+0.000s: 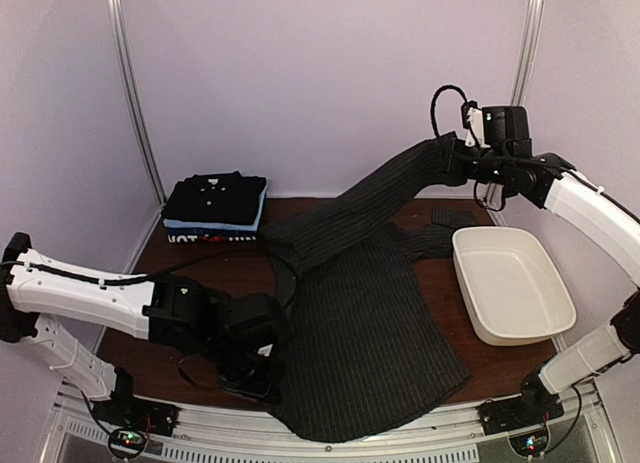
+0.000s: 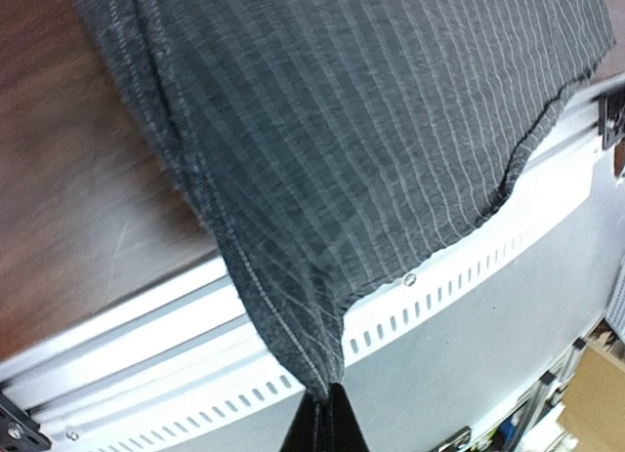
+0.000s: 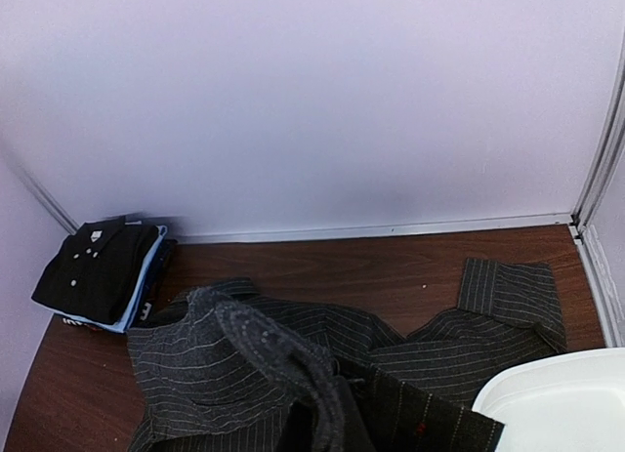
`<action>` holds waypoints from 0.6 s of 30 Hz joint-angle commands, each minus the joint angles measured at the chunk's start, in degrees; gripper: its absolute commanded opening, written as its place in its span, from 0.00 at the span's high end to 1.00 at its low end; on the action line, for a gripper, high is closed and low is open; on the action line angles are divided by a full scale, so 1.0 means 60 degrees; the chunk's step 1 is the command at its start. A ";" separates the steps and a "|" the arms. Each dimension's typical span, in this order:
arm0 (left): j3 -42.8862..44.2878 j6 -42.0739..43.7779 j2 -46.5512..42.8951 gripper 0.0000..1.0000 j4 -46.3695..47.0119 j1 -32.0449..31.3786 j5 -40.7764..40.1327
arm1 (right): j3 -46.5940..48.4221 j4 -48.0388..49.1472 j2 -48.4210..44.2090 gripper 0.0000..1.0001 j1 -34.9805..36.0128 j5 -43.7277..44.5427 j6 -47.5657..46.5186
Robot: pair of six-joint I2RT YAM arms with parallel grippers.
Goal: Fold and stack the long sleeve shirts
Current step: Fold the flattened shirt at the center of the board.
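Pale lilac-white panels enclose the space: a back wall point(image 1: 320, 83) across the far side, a left wall point(image 1: 50, 113) and a right wall point(image 1: 590, 73). A slim metal upright stands in the far-left corner point(image 1: 135, 93) and another in the far-right corner point(image 1: 527, 43). The table point(image 1: 435, 303) is dark brown wood grain, edged on the near side by a slotted aluminium rail point(image 2: 488, 262). Beyond that edge, low down, sits a cardboard box point(image 2: 596, 393). The light is soft and even.
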 commanded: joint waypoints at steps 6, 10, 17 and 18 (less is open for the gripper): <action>0.2955 0.2561 0.2658 1.00 0.0218 0.0182 0.0555 | -0.0207 -0.0234 0.0237 1.00 -0.0483 0.0033 -0.0422; 0.3918 0.3251 0.3727 1.00 0.0301 0.0339 0.0900 | 0.0022 -0.0281 0.0459 1.00 -0.0554 0.0002 -0.0520; 0.4642 0.3749 0.5007 1.00 0.0711 0.0448 0.1519 | 0.0179 -0.0414 0.0401 1.00 -0.0597 0.0051 -0.0616; 0.4592 0.3750 0.5093 1.00 0.0803 0.0455 0.1602 | 0.0160 -0.0433 0.0348 1.00 -0.0607 0.0067 -0.0624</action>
